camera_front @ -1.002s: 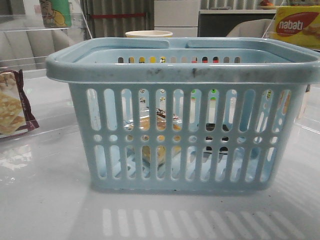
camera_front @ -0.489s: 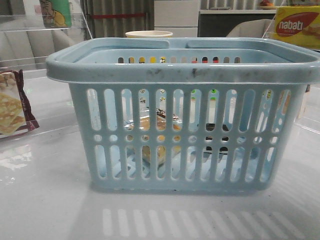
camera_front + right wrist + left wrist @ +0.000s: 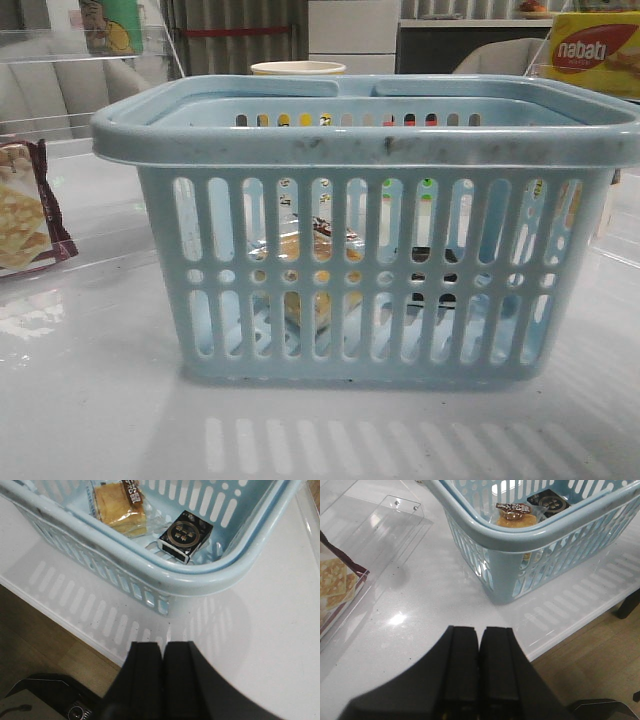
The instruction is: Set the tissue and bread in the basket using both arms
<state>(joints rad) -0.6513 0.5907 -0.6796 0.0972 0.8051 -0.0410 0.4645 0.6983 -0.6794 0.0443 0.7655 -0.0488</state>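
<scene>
Light blue plastic fills most of the front view: the basket [image 3: 365, 275] stands on the white table [image 3: 90, 400], its slotted wall facing the camera, its thick rim scuffed with dark marks and its two handles folded down along the top. Inside it, on the floor, lie both task items. The bread [image 3: 120, 502] is a golden-brown block in a clear wrapper with a dark brown label across its top; it sits toward the left of the basket. Just to its right, close beside it, lies the tissue [image 3: 185, 535], a small, low, black pack with a round gold emblem on its top face. Through the slots in the front view both show only as patches of brown and black. The left gripper [image 3: 479, 672] hangs over the near left part of the table, outside the basket and well apart from it, its two black fingers pressed together with nothing between them. The right gripper [image 3: 163, 672] hangs off the basket's near right corner, over the table edge, its fingers likewise closed together and empty. A maroon-edged cracker packet [image 3: 25, 215] lies at the far left, and a yellow nabati box [image 3: 595, 55] stands at the far right. Compared with the front view half a second ago, nothing has shifted: basket, contents and surroundings sit as they did.
</scene>
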